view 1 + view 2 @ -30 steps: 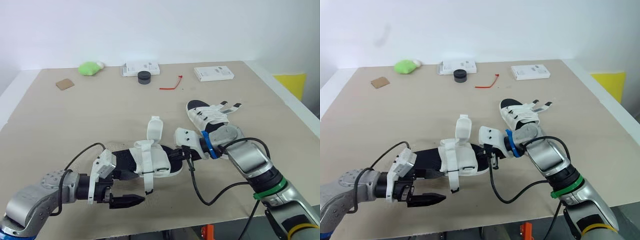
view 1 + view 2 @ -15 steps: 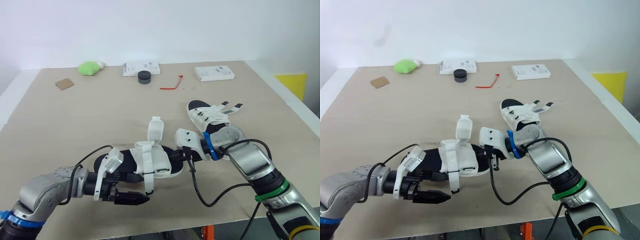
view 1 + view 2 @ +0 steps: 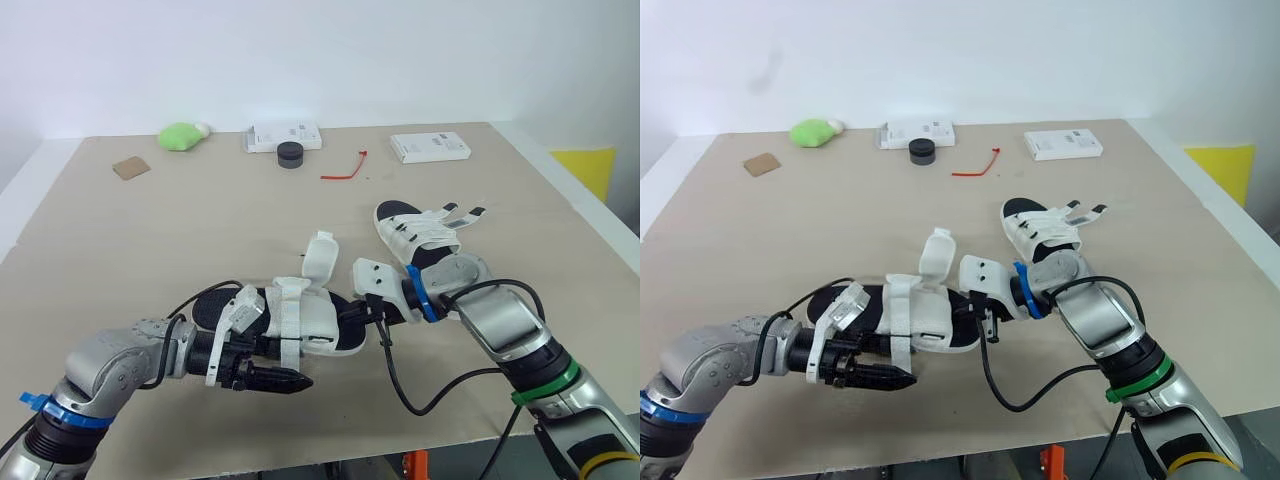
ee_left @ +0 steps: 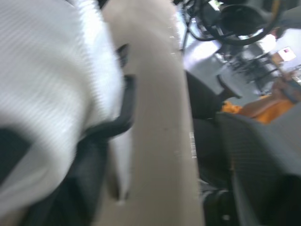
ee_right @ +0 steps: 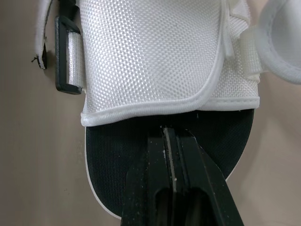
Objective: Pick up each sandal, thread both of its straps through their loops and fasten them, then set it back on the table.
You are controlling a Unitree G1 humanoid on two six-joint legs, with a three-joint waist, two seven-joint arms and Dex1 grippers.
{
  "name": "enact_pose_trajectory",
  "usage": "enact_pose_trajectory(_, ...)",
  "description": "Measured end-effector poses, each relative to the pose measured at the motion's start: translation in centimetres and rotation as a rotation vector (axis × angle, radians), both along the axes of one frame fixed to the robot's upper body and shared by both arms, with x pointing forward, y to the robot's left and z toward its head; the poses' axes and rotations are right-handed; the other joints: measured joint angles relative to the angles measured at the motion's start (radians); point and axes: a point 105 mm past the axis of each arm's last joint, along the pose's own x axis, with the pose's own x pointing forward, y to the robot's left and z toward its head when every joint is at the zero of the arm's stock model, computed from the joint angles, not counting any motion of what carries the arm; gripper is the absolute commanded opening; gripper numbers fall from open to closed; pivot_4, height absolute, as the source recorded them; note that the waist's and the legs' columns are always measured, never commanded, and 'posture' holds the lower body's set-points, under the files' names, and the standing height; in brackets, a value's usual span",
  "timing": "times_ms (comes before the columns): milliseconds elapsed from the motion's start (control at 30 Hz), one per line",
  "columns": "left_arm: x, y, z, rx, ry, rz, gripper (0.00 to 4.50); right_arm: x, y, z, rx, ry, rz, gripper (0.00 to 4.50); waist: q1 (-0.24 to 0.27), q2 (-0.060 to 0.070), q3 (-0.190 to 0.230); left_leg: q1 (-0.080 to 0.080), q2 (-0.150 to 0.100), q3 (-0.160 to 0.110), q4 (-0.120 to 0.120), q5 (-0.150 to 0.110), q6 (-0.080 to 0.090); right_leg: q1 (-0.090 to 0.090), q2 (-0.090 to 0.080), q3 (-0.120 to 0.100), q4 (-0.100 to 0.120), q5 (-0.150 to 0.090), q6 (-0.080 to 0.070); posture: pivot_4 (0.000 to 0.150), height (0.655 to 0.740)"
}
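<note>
Two sandals: the near sandal (image 3: 320, 325) is laid flat on the worktop (image 3: 150, 240); the far sandal (image 3: 425, 235) is laid just beyond the near sandal's toe end.
Right tool (image 5: 168, 136): closed, with its fingers (image 5: 150, 179) pressed together and the tips laid on the black footbed at the near sandal's toe, just under the edge of the white upper.
Left tool (image 3: 298, 381): still wide open, starting to close, and set against the near sandal's front side, beside the hanging strap (image 3: 290, 325); that strap is not yet pinched.
Raised strap (image 3: 319, 262): stood up from the near sandal's middle and tilted toward its toe.
Change: a second ago the left tool was held apart from the near sandal; it has since been brought up against it, and the raised strap, then upright, is now leaned over.
Other things: a green lump (image 3: 180, 135), a black puck (image 3: 290, 154), a red tie (image 3: 343, 170) and two white boxes (image 3: 428, 147) are seen well beyond the near sandal.
</note>
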Motion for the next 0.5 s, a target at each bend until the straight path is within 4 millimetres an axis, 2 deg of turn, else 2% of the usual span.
enact_pose_trajectory(33,-0.2,0.1,0.1,-0.005,0.012,-0.009,1.56,0.0,0.0,0.0,0.001,0.000,0.000,0.00,0.000,0.000,0.000,0.000,0.000,0.000,0.000,0.000,0.000,0.000,0.000,0.000,0.000,0.000,0.000,0.150,0.7400)
enact_pose_trajectory(133,-0.4,0.3,0.2,-0.007,0.036,-0.018,0.09,0.0,0.0,0.0,0.001,0.001,0.000,0.00,0.000,0.000,0.000,0.000,0.000,0.000,0.000,0.000,0.000,0.000,0.000,0.000,0.000,0.000,0.000,0.150,0.7400)
enact_pose_trajectory(300,-0.9,0.7,0.4,-0.011,0.064,-0.029,0.09,0.0,0.1,0.0,0.003,0.001,0.001,0.00,-0.001,0.000,0.000,0.000,0.000,0.000,0.000,0.000,0.000,0.000,0.000,0.000,0.000,0.000,0.000,0.150,0.7400)
enact_pose_trajectory(500,-1.6,1.6,2.2,-0.039,0.082,-0.048,0.09,0.0,0.1,0.0,0.003,0.002,0.001,0.00,-0.001,0.000,0.000,0.000,0.000,0.000,0.000,0.000,0.000,0.000,0.000,0.000,0.000,0.000,0.000,0.150,0.7400)
